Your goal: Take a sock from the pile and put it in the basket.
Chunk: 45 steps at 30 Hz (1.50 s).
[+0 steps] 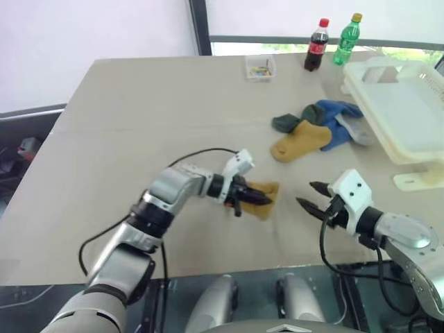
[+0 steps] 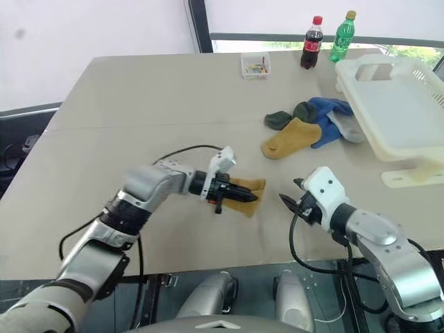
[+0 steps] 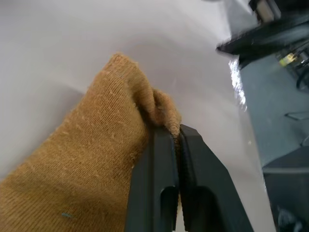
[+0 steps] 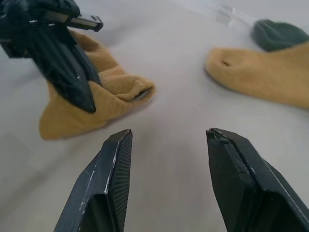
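Left gripper [image 1: 258, 198] low over the table [image 1: 139, 125], near the front edge, pointing toward the right gripper [image 1: 310, 195]. Jaws nearly together in the left wrist view, pinching a fold of a mustard-yellow sock [image 1: 266, 198] between the two black fingers [image 3: 159, 183]; only a thin slit left between them. Sock bunched at the pinch, the rest of it lying on the table beyond the fingertips. In the right wrist view, same sock [image 4: 91, 92] seen flat on the tabletop with the left gripper's dark fingers across it.

Right gripper just beside that sock, apart from it, fingertips aimed at it across a bare strip of table. Jaws clearly spread, a wide gap between the fingers [image 4: 113, 174], nothing between them, touching nothing.

Pile [image 1: 320, 125] farther back on the table, well apart from both grippers: a second mustard-yellow sock [image 1: 300, 140] at the front, a dark green one [image 1: 286, 123] behind it, a bright blue one [image 1: 338, 118] and a white-grey one [image 1: 357, 130] toward the basket. Basket [image 1: 409, 132] pale cream, at the table's right edge, just beside the pile, tilted, holding no sock.

At the far edge: small clear box [image 1: 260, 67], cola bottle [image 1: 316, 46], green bottle [image 1: 347, 40].
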### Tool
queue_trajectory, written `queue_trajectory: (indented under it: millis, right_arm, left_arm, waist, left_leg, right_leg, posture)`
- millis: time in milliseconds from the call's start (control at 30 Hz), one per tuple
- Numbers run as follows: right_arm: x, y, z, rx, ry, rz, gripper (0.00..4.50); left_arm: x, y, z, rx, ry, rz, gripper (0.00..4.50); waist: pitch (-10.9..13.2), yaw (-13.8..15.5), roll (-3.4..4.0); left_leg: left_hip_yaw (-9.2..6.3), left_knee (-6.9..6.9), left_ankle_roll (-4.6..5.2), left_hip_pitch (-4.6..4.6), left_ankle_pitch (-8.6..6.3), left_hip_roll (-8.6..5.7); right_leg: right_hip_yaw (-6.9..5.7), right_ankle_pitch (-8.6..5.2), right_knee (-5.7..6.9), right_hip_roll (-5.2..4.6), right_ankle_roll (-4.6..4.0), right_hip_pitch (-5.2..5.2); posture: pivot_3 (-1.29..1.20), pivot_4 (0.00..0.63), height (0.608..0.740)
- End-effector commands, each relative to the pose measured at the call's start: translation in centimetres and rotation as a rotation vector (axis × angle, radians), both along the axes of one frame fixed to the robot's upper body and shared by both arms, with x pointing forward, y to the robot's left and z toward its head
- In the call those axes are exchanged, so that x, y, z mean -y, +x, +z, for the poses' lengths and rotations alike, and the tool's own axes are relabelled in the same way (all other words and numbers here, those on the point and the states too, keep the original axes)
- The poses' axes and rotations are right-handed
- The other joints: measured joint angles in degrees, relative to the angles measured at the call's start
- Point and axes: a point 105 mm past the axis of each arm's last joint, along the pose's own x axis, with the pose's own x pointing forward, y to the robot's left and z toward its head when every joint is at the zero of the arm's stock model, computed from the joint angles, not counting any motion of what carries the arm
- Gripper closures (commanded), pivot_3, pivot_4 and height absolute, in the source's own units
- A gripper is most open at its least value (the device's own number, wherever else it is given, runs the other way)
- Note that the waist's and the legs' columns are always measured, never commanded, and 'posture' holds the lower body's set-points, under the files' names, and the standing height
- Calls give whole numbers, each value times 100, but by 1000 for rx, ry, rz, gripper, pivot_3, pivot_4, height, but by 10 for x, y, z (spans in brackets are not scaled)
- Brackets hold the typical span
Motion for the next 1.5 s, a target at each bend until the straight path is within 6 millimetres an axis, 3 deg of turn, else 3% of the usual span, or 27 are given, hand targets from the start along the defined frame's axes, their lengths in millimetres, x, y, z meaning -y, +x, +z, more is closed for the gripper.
queue_trajectory:
  millis: [33, 67, 167, 333, 500, 600, 767, 800, 833, 867, 900, 933, 1000, 1033, 1233, 1400, 1500]
  right_arm:
    - [-5, -1, 13, 19, 64, -62, 1946]
    - [-8, 1, 13, 18, 73, -68, 1946]
    - [-14, 6, 11, 3, 91, -81, 1946]
    - [-25, 13, 8, -29, 108, -42, 1946]
    - [-30, 20, -10, -106, 94, -37, 1946]
    - [-29, 17, -33, -172, 32, -17, 1946]
    - [-19, 17, -49, -206, -29, -8, 1946]
    - [-17, 19, -49, -200, -36, -6, 2473]
    - [-14, 20, -48, -192, -38, -4, 2645]
    - [-12, 21, -46, -181, -45, 0, 2677]
    - [-11, 22, -46, -174, -49, 3, 3333]
    - [-8, 22, -45, -164, -66, 16, 3488]
    - [-3, 24, -42, -141, -93, 41, 4399]
    - [-2, 25, -39, -132, -103, 58, 4500]
    - [4, 26, -39, -126, -173, 132, 4500]
    - [6, 30, -39, -105, -230, 185, 4500]
    - [8, 32, -37, -87, -248, 205, 3536]
  left_arm:
    - [-19, 10, 32, 101, -135, 74, 2652]
    - [-26, 13, 38, 141, -153, 98, 2367]
    - [-54, 19, 47, 280, -161, 160, 2367]
    - [-90, 25, 22, 419, -28, 260, 2367]
    - [-82, 18, -8, 430, 14, 278, 2367]
    - [-80, 15, -23, 426, 44, 298, 2367]
    - [-80, 6, -28, 402, 28, 336, 2367]
    - [-80, 4, -28, 400, 27, 344, 2267]
    - [-81, 2, -28, 395, 26, 357, 2267]
    - [-82, 0, -28, 389, 21, 377, 2559]
    - [-83, -2, -27, 385, 18, 391, 2773]
    - [-84, -5, -26, 373, 11, 414, 2929]
    - [-83, -14, -23, 359, -5, 439, 3848]
    - [-83, -18, -22, 352, -12, 448, 4204]
    - [-77, -33, -18, 327, -23, 488, 4369]
    - [-80, -31, -18, 316, -18, 541, 4369]
    - [-79, -32, -17, 301, -42, 527, 3481]
  waist:
    - [0, -34, 0]
    - [0, -35, 1]
    - [-2, -26, 3]
    - [-3, 33, 4]
    - [-3, 107, 2]
    - [-4, 102, 2]
    - [-17, 53, 7]
    - [-18, 46, 7]
    - [-19, 40, 6]
    - [-21, 36, 4]
    - [-22, 32, 4]
    - [-22, 27, 4]
    - [-22, 26, 4]
    - [-22, 28, 4]
    - [-20, 41, 2]
    - [-20, 47, 1]
    - [-20, 46, 1]
  left_leg:
    - [4, -2, 0, 7, 0, 1]
    - [3, -3, 0, 9, 0, 6]
    - [3, -3, -2, 9, 1, 5]
    - [5, -4, -2, 8, 0, -1]
    - [-2, -3, 0, 5, 0, -7]
    - [-2, -4, -1, 5, 0, -7]
    - [-1, -5, 0, 22, -1, -6]
    - [-1, -4, 0, 25, -1, -6]
    - [-1, -5, 1, 31, -1, -6]
    - [-1, -5, 2, 34, -2, -6]
    - [-1, -5, 2, 35, -2, -6]
    - [-1, -5, 2, 36, -2, -5]
    - [0, -6, 2, 36, -2, -5]
    - [-1, -5, 2, 36, -2, -5]
    - [-1, -6, 3, 35, -2, -3]
    - [1, -6, 3, 33, -2, -3]
    - [0, -7, 2, 33, -2, -3]
  right_leg:
    - [6, 0, 3, 0, 0, 0]
    - [8, 0, 6, 3, 0, -3]
    - [8, 0, 9, 3, 0, -7]
    - [10, 0, 1, -3, -1, -6]
    - [2, 0, -6, -8, 0, 1]
    - [1, 0, -4, -7, 0, -1]
    - [2, 0, -2, -7, 0, 15]
    - [2, 0, -2, -7, 0, 18]
    - [2, 0, -4, -7, 0, 25]
    - [1, 0, -4, -7, 1, 29]
    - [1, 0, -4, -7, 1, 29]
    - [2, 0, -4, -6, 1, 29]
    - [3, 0, -3, -7, 1, 29]
    - [1, 0, -3, -6, 1, 29]
    - [-1, 0, -4, -6, 1, 29]
    - [0, 0, -8, -7, 2, 29]
    - [-1, 0, -9, -6, 2, 29]
  posture:
    - [0, 150, 740]
    - [0, 150, 740]
    - [0, 150, 740]
    - [0, 150, 740]
    - [0, 150, 740]
    - [0, 150, 740]
    - [0, 150, 740]
    - [0, 150, 740]
    - [0, 150, 740]
    - [0, 150, 740]
    - [0, 150, 740]
    - [0, 150, 740]
    - [0, 150, 740]
    - [0, 150, 740]
    - [0, 150, 740]
    - [0, 150, 740]
    - [0, 150, 740]
